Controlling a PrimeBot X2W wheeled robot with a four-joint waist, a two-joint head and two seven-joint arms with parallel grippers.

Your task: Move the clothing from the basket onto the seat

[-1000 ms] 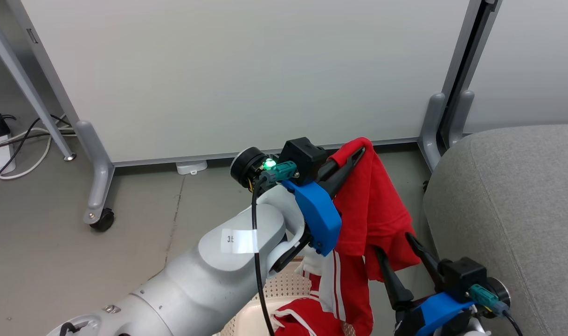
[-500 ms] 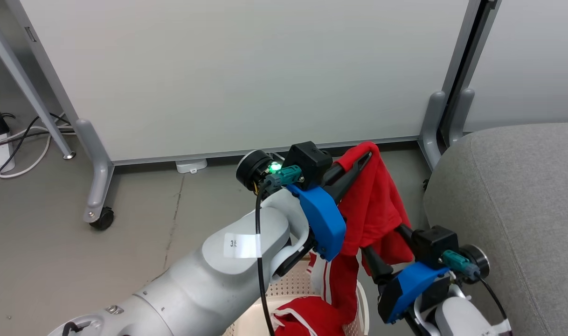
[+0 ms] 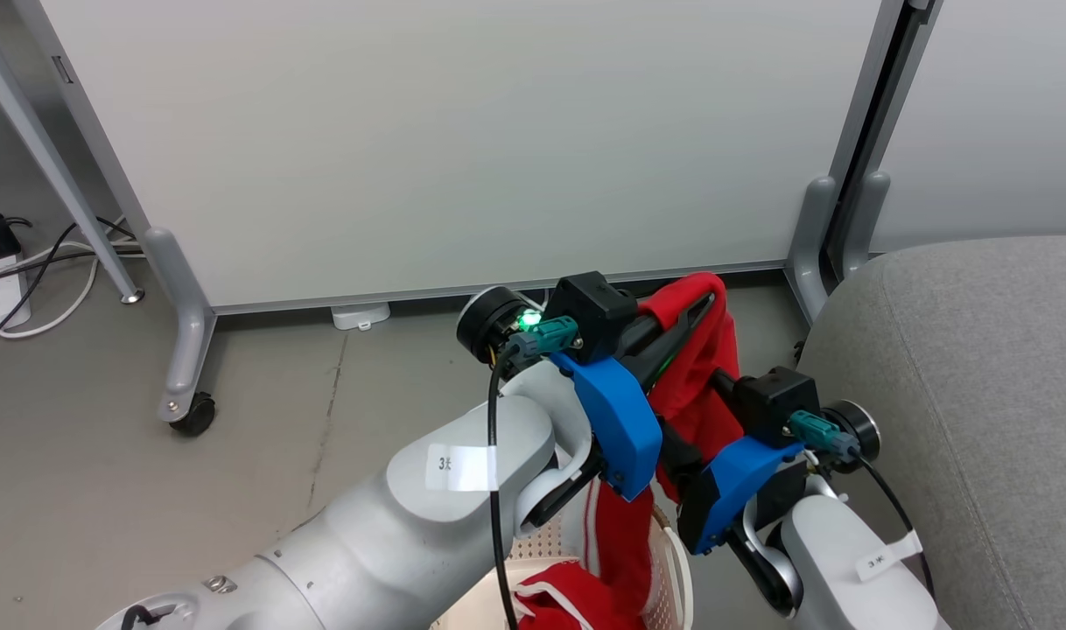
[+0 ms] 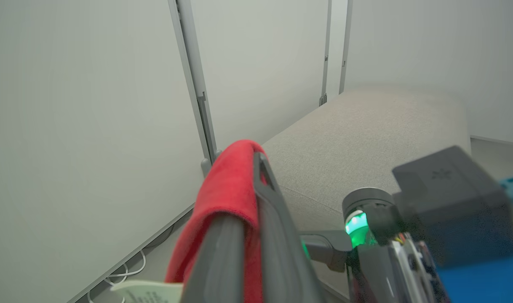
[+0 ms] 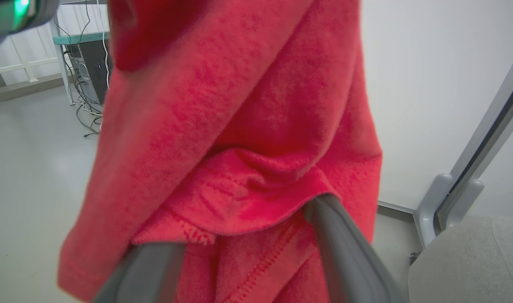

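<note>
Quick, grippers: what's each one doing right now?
Left gripper: shut on the red garment.
Right gripper: open, fingers spread around the same garment, not clamped.

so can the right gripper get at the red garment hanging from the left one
Likely yes: the right gripper is open with the red garment between its fingers, hanging from the shut left gripper; nothing blocks it.

Your left arm [image 3: 393, 525] is pale grey, with a white label [image 3: 463, 461], black cable [image 3: 495, 490], blue wrist bracket [image 3: 620, 424]; green light [image 3: 526, 320] at its 11 o'clock.
</note>
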